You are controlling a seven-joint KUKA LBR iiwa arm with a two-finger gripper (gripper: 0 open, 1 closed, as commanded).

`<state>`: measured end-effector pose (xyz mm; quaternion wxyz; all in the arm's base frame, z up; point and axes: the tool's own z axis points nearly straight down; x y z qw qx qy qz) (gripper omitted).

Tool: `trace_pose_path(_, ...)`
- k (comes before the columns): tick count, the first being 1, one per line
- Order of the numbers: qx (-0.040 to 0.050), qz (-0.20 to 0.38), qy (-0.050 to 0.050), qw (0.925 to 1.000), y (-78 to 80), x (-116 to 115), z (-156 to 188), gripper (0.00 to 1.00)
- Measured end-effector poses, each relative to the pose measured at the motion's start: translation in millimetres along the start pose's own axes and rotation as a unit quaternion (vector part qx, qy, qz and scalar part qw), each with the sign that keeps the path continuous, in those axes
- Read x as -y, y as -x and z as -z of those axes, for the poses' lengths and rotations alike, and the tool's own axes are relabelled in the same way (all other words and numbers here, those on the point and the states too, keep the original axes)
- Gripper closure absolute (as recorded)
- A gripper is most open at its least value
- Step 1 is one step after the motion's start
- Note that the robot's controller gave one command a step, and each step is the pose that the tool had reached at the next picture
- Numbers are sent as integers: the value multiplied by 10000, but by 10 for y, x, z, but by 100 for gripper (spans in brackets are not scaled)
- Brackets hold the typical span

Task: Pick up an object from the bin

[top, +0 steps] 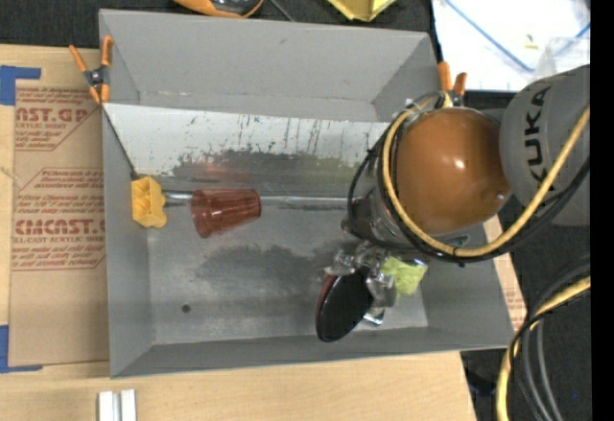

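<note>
My gripper sits low in the bin's front right part, under the arm's orange dome. A black glossy oval thing lies directly beneath and in front of it, its upper end tucked under the gripper. A small yellow-green thing lies right beside the gripper on its right, partly hidden by the arm. Whether either one is gripped cannot be made out.
A red translucent cup lies on its side left of centre. A small yellow block rests against the left wall. The arm and its cables cover the bin's right side.
</note>
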<state>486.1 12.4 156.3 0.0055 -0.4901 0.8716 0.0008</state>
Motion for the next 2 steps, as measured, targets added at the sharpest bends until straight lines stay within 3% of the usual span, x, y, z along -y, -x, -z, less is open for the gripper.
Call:
trace_pose_path(1, 23, -1770, -12, 9842, -37, 91, -867, 100)
trace_pose_path(2, 22, -796, -18, 9968, 22, 53, 271, 100)
